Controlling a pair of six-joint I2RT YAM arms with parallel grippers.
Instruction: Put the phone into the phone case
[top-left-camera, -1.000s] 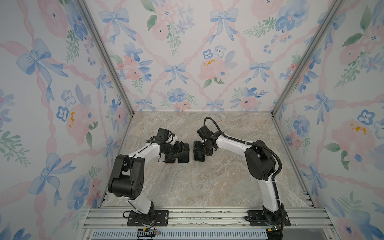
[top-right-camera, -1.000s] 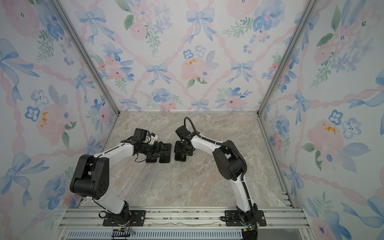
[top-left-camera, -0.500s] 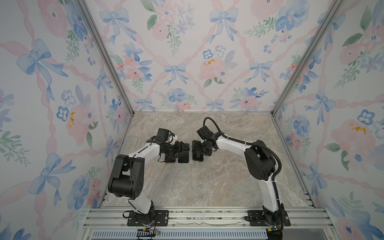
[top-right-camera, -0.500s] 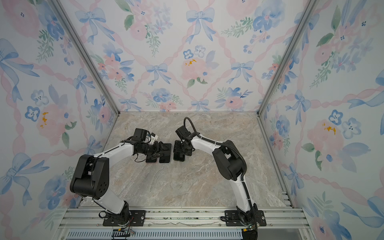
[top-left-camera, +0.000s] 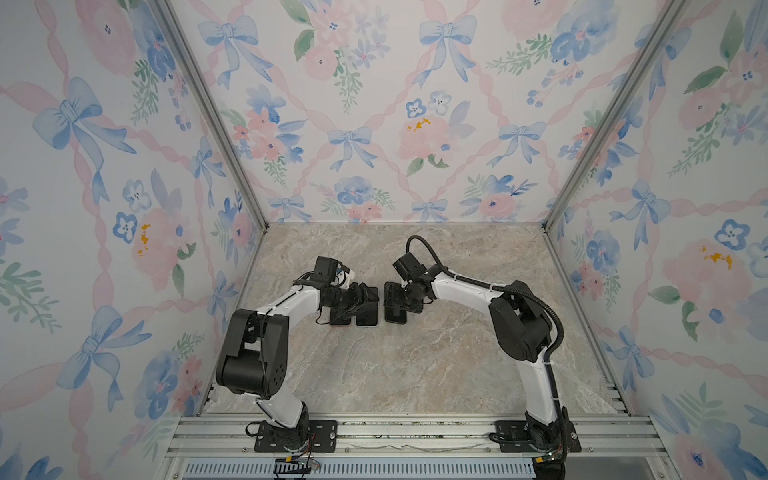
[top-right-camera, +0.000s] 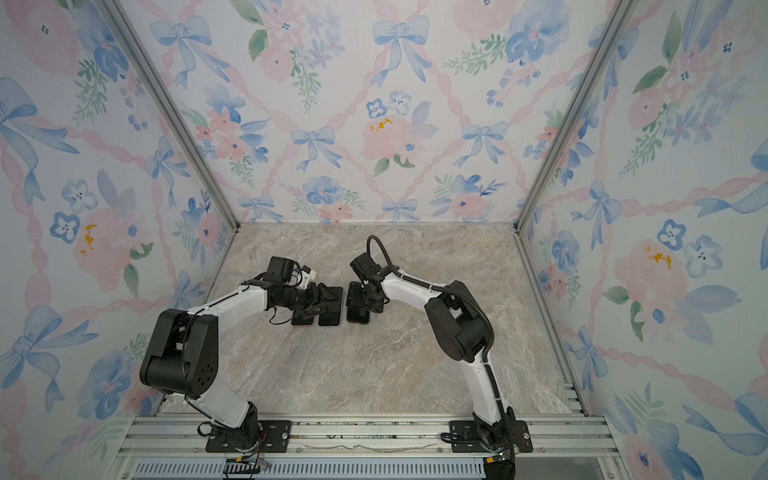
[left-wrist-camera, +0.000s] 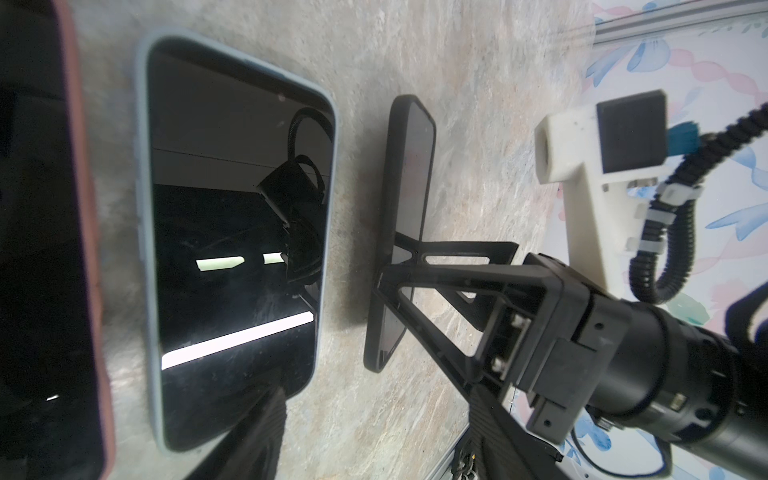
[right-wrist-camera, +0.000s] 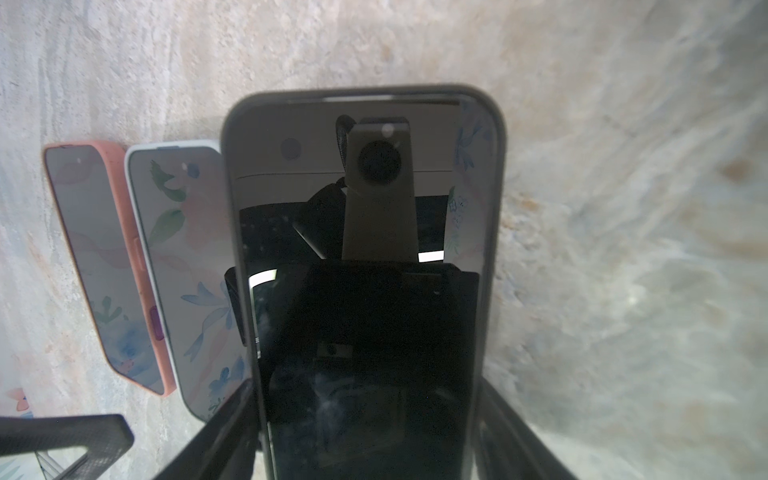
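I count three phones mid-table, two lying flat and one held just off the table (top-left-camera: 415, 365). From left to right they are the pink phone (right-wrist-camera: 99, 257), the blue phone (right-wrist-camera: 183, 257) just beside it, and the black phone (right-wrist-camera: 365, 332) a little apart. There are two arms.

My right gripper (top-left-camera: 395, 300) straddles the black phone's far half, with a finger along each long edge. The fingers are spread wide, and they pinch it. My left gripper (top-left-camera: 368, 296) hangs spread over the blue phone's far end.

Both top views show only dark slabs. The right wrist view shows the case colours and a dark rim around the black phone's screen. The left wrist view shows bare table between the blue and black phones.
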